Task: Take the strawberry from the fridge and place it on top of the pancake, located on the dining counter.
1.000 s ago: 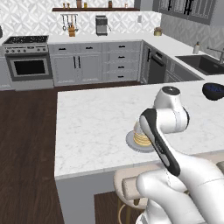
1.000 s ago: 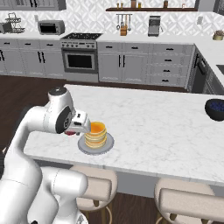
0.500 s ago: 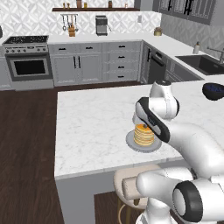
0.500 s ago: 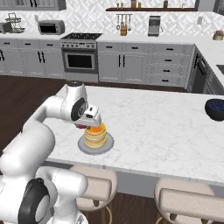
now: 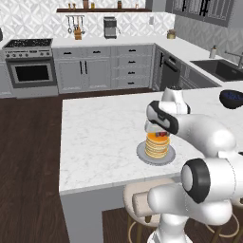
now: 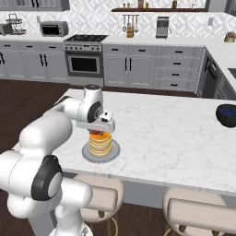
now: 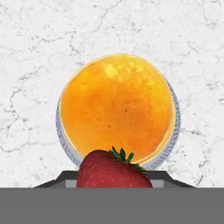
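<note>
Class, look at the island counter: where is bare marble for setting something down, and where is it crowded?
Bare marble on the dining counter lies between the pancake and the dark bowl, and toward the stove-side edge. It is crowded at the pancake, where the end effector holds the strawberry.

Kitchen, stove [image 5: 28, 66], sink [image 5: 223, 69], marble island [image 5: 99, 137]

Floor [image 5: 28, 137]: dark wood planks. Back wall [image 6: 92, 18]: white patterned tile. Wall cabinets [image 6: 138, 69]: light grey panelled fronts, black handles, white tops. Range [image 6: 84, 57]: stainless, oven window, set between the cabinets. Microwave [image 6: 54, 29] on the counter left of the range. Shelf [image 6: 156, 9]: dark wood, small jars on top, utensils hung beneath. Coffee maker [image 5: 110, 27] below the shelf. Sink [image 5: 223, 69] at right. Two tan stools [image 6: 198, 216] at near edge. Lighting even.
</note>
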Robot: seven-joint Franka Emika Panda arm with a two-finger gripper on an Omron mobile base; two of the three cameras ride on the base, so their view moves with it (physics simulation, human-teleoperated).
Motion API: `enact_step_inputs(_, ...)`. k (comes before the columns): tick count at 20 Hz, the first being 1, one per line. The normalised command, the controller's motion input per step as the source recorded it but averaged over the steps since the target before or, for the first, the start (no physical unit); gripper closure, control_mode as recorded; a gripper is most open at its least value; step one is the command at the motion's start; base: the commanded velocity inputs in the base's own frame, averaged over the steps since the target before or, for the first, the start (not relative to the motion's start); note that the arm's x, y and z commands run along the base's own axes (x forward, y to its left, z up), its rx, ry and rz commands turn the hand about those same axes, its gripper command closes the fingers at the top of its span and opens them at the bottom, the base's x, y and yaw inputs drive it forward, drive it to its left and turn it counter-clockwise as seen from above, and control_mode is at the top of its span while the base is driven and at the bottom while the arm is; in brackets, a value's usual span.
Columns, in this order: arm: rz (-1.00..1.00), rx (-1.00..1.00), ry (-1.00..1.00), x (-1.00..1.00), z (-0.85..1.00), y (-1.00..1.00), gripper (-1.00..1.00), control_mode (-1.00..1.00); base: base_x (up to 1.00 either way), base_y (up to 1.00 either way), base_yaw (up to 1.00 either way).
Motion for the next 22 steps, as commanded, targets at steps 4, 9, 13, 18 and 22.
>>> enact_step_inputs(4, 0.0, 0.0, 0.04, 0.42, -0.31, 0.01, 1.0, -1.0, 0.0, 0.0, 0.0)
enact_step_inputs(9, 0.0, 0.0, 0.0, 0.13, -0.05, 0.01, 1.0, -1.0, 0.0, 0.0, 0.0)
enact_step_inputs(13, 0.0, 0.0, 0.0, 0.0, -0.03, 0.0, 1.0, -1.0, 0.0, 0.0, 0.0)
enact_step_inputs(18, 0.0, 0.0, 0.0, 0.04, -0.26, 0.0, 1.0, -1.0, 0.0, 0.0, 0.0)
enact_step_inputs(22, 0.0, -0.02, 0.0, 0.01, -0.36, 0.0, 1.0, -1.0, 0.0, 0.0, 0.0)
